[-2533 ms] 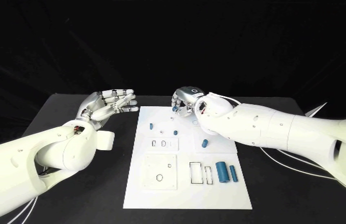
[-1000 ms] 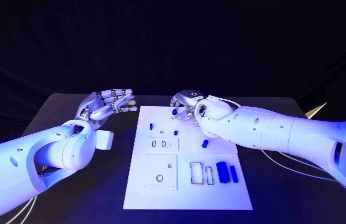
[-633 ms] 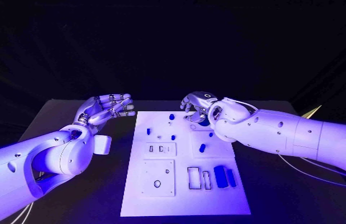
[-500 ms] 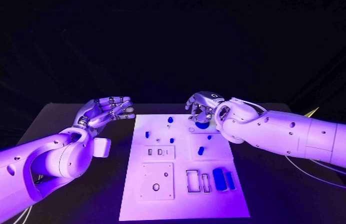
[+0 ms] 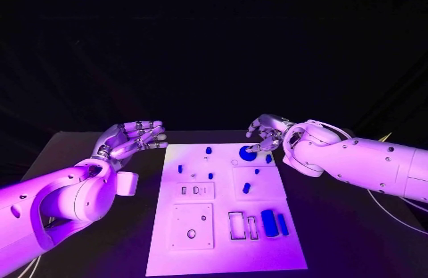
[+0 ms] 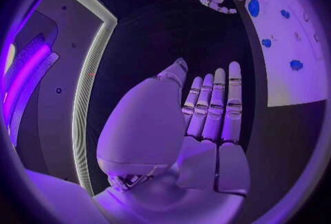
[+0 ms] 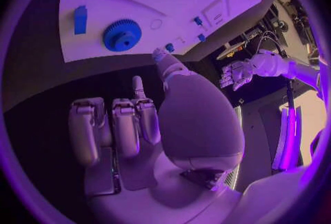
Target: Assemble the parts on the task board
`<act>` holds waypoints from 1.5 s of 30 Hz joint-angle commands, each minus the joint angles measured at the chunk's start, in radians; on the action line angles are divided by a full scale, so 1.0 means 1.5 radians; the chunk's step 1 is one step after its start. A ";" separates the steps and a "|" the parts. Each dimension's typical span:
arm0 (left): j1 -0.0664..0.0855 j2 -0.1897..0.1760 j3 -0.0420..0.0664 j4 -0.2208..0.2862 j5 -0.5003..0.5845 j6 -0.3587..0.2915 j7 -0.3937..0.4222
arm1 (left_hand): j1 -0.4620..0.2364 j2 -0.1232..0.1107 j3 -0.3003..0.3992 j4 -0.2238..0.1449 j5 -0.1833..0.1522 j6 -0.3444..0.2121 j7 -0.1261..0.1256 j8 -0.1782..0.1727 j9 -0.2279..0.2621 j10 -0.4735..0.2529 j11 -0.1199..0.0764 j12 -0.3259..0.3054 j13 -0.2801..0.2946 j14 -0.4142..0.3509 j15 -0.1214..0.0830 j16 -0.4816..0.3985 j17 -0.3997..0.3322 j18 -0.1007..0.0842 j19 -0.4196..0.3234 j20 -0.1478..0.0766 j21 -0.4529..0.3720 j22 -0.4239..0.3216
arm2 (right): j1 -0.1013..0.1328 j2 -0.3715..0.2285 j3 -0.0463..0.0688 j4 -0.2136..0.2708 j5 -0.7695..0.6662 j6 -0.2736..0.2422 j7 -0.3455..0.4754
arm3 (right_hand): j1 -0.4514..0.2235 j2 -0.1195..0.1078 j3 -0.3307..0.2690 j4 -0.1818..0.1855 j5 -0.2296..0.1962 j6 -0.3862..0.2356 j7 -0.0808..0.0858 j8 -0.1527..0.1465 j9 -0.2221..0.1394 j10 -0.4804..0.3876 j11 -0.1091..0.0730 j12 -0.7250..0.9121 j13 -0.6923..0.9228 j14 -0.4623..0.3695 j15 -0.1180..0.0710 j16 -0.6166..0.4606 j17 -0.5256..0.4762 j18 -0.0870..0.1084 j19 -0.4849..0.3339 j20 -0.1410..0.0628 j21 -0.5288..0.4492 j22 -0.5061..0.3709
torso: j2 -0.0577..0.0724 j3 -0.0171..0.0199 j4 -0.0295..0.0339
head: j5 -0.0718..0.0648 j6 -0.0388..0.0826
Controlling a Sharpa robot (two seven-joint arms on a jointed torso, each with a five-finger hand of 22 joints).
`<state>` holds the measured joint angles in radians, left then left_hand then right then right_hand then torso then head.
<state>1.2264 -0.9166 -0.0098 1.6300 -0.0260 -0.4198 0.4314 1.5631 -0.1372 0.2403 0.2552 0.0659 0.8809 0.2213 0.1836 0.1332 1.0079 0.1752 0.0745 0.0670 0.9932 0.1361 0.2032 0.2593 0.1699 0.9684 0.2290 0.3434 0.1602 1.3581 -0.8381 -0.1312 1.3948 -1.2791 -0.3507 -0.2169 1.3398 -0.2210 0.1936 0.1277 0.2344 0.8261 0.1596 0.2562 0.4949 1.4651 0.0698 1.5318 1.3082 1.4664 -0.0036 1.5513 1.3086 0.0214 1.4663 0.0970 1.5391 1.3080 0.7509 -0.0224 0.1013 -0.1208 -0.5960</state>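
The white task board lies in the middle of the table. A round blue gear sits flat near its far right corner, also seen in the right wrist view beside a small blue block. My right hand hovers just right of the gear, fingers apart, holding nothing. My left hand is raised off the board's far left corner, fingers straight and empty. Small blue pegs stand on the far part of the board, and two long blue blocks lie at the near right.
The board carries rectangular slots and a square plate with holes on its near half. Black table surrounds the board. Both white forearms flank it, the right one beyond the board's right edge.
My right hand has lifted away from the blue gear on the far right of the board and drawn back to the right. The left hand stays where it was. The camera has shifted.
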 commanded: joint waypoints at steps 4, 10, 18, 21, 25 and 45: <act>0.001 0.002 0.000 0.001 0.001 0.016 0.003 | 0.002 -0.004 0.002 -0.002 -0.004 -0.004 -0.002 0.004 0.001 0.005 0.001 -0.003 -0.001 -0.004 -0.001 -0.003 0.001 0.006 0.001 -0.003 0.002 0.001 | -0.009 0.004 0.000 -0.013 0.027 0.039 -0.017 | 0.010 0.004 -0.011 0.009 -0.001 -0.010 0.002 0.006 -0.002 0.063 0.006 0.019 0.167 0.065 0.006 0.007 0.152 -0.011 0.064 0.008 0.013 0.165 | 0.000 -0.0006 0.0008 | -0.002 -0.004; 0.001 0.002 0.000 0.001 0.001 0.017 0.003 | 0.002 -0.004 0.002 -0.002 -0.004 -0.004 -0.002 0.004 0.001 0.005 0.001 -0.003 -0.001 -0.004 -0.001 -0.003 0.001 0.006 0.001 -0.003 0.002 0.001 | -0.015 0.006 0.000 -0.022 0.021 0.039 -0.020 | 0.011 0.005 -0.013 0.012 0.000 -0.011 0.003 0.006 -0.002 0.065 0.007 0.021 0.169 0.066 0.007 0.007 0.155 -0.012 0.066 0.008 0.015 0.168 | -0.001 -0.0009 0.0003 | -0.001 -0.010; 0.001 0.001 0.000 0.002 0.001 0.017 0.003 | 0.002 -0.004 0.002 -0.002 -0.004 -0.004 -0.002 0.004 0.001 0.005 0.001 -0.003 -0.001 -0.004 -0.001 -0.003 0.001 0.006 0.001 -0.003 0.002 0.001 | -0.018 0.009 -0.001 -0.028 0.015 0.040 -0.021 | 0.013 0.007 -0.012 0.014 0.001 -0.011 0.003 0.007 -0.003 0.066 0.008 0.021 0.170 0.066 0.007 0.008 0.157 -0.013 0.068 0.009 0.018 0.172 | -0.001 -0.0011 0.0000 | 0.000 -0.012; 0.001 0.000 0.000 0.002 0.001 0.017 0.003 | 0.002 -0.004 0.002 -0.002 -0.004 -0.004 -0.002 0.004 0.001 0.005 0.001 -0.003 -0.001 -0.004 -0.001 -0.003 0.001 0.006 0.001 -0.003 0.002 0.001 | -0.020 0.015 -0.001 -0.033 0.013 0.038 -0.021 | 0.014 0.008 -0.012 0.015 0.002 -0.011 0.003 0.007 -0.003 0.065 0.008 0.021 0.169 0.066 0.007 0.008 0.157 -0.013 0.068 0.009 0.018 0.172 | 0.000 -0.0007 0.0007 | 0.000 -0.014; 0.001 -0.001 0.001 0.002 0.001 0.017 0.003 | 0.002 -0.004 0.002 -0.002 -0.004 -0.004 -0.002 0.004 0.001 0.005 0.001 -0.003 -0.001 -0.004 -0.001 -0.003 0.001 0.006 0.001 -0.003 0.002 0.001 | -0.023 0.023 -0.001 -0.042 0.012 0.035 -0.021 | 0.017 0.011 -0.009 0.017 0.002 -0.010 0.003 0.009 -0.003 0.066 0.008 0.021 0.170 0.066 0.008 0.008 0.157 -0.014 0.068 0.009 0.019 0.173 | -0.001 -0.0009 0.0007 | 0.000 -0.015; 0.001 -0.001 0.001 0.002 0.001 0.018 0.002 | 0.003 -0.004 0.002 -0.004 -0.004 -0.004 -0.003 0.004 0.001 0.006 0.000 -0.004 0.000 -0.004 -0.002 -0.004 0.003 0.006 -0.001 -0.003 0.005 0.002 | -0.030 0.055 -0.002 -0.090 0.006 0.039 -0.020 | 0.024 0.017 -0.001 0.020 0.004 -0.008 0.004 0.011 -0.004 0.065 0.008 0.021 0.170 0.066 0.008 0.009 0.159 -0.014 0.069 0.010 0.021 0.174 | -0.001 -0.0009 -0.0001 | 0.002 -0.027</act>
<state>1.2262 -0.9197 -0.0098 1.6309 -0.0258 -0.4113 0.4297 1.5631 -0.1372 0.2432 0.2523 0.0659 0.8772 0.2176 0.1835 0.1332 1.0079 0.1752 0.0746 0.0670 0.9932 0.1361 0.2032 0.2633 0.1699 0.9683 0.2290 0.3434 0.1628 1.3141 -0.7577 -0.1337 1.2632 -1.2530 -0.3087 -0.2475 1.3648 -0.1960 0.1853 0.1562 0.2343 0.8147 0.1641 0.2669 0.4899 1.4647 0.0769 1.5611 1.3077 1.4665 0.0035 1.5598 1.3080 0.0066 1.4662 0.1039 1.5664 1.3075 0.7505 -0.0248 0.1009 -0.1198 -0.6336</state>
